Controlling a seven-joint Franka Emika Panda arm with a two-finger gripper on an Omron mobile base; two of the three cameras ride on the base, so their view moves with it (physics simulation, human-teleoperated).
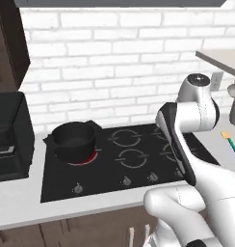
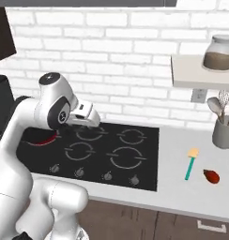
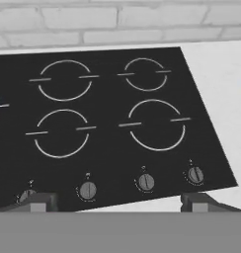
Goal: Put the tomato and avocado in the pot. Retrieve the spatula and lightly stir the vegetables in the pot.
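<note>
Pincer (image 3: 117,202) agape — over cooktop (image 3: 112,123)

- Arm (image 1: 201,108): glossy white rounded shells, bulbous at every joint.
- Dark grey-black bands along the link seams.
- Round grey cap tops the upper joint.
- Tool (image 3: 120,201): two small dark grey fingertips.

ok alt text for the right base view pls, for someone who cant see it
A white robot arm reaches over a black cooktop set in a grey counter. To its right lie a teal-handled spatula and a small red tomato, near a utensil holder and below a shelf holding a jar.
</note>
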